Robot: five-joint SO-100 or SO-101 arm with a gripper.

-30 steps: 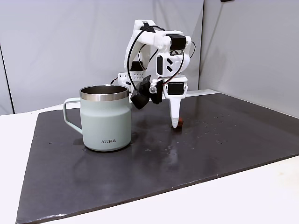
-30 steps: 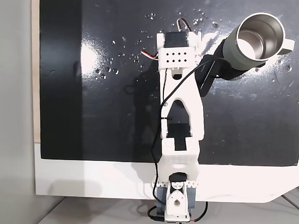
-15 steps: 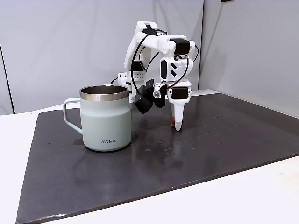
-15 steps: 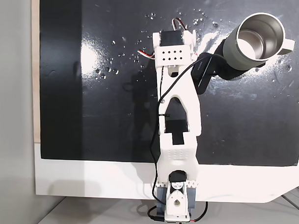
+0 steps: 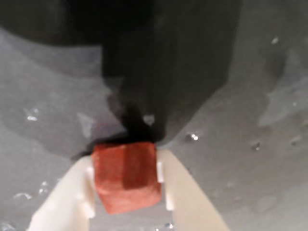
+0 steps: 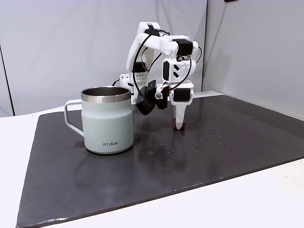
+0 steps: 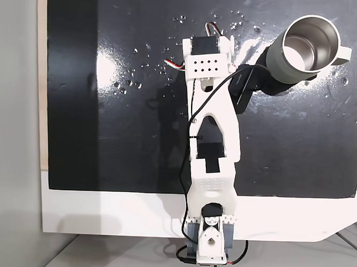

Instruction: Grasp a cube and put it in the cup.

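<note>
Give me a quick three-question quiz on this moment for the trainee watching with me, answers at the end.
1. True or false: the cube sits between the two fingers of the gripper in the wrist view.
2. In the fixed view from the side, where does the cup stand relative to the gripper? A) to its left B) to its right C) directly under it
3. Fill in: in the fixed view from above, the inside of the cup looks ____ (empty or full).

Key:
1. True; the pale fingers flank the cube on both sides.
2. A.
3. Empty; only bare steel shows inside.
</note>
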